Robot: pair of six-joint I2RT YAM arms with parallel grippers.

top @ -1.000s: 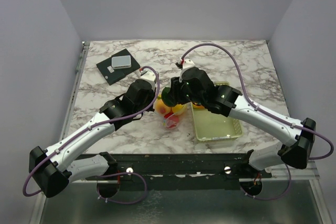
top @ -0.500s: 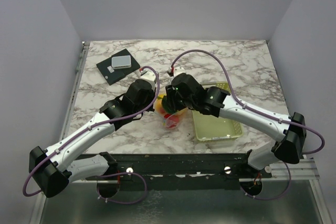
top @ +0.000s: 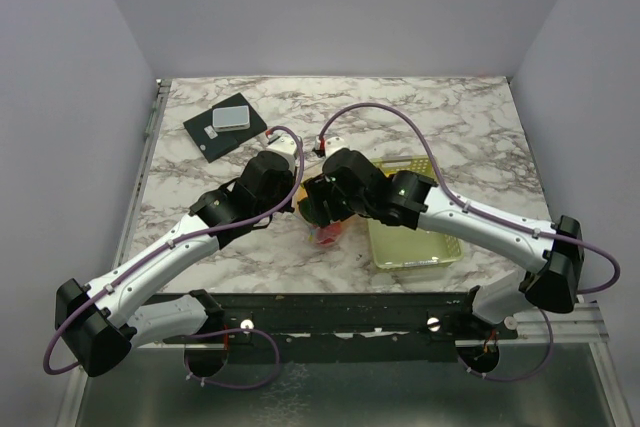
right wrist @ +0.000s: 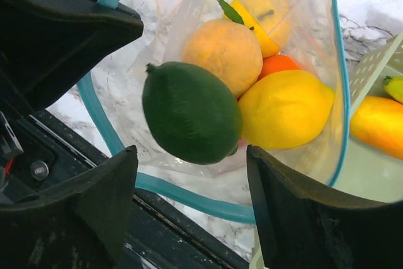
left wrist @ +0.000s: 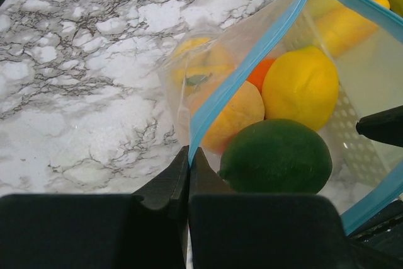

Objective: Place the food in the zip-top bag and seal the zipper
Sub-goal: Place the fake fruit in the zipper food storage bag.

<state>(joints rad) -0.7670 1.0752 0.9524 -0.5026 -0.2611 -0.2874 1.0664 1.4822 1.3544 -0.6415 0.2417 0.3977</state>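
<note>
Left jaws pinching zipper (right wrist: 189, 194), right jaws apart

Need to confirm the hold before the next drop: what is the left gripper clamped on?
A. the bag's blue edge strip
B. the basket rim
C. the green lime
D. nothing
A: in the left wrist view the left gripper is shut on the blue strip at the mouth of the clear bag.

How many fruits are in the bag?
6 in the bag: green lime at its mouth, peach-coloured ball behind it, lemon beside it, orange ball between them, yellow fruit deepest, plus a red one. Others may be hidden.
</note>
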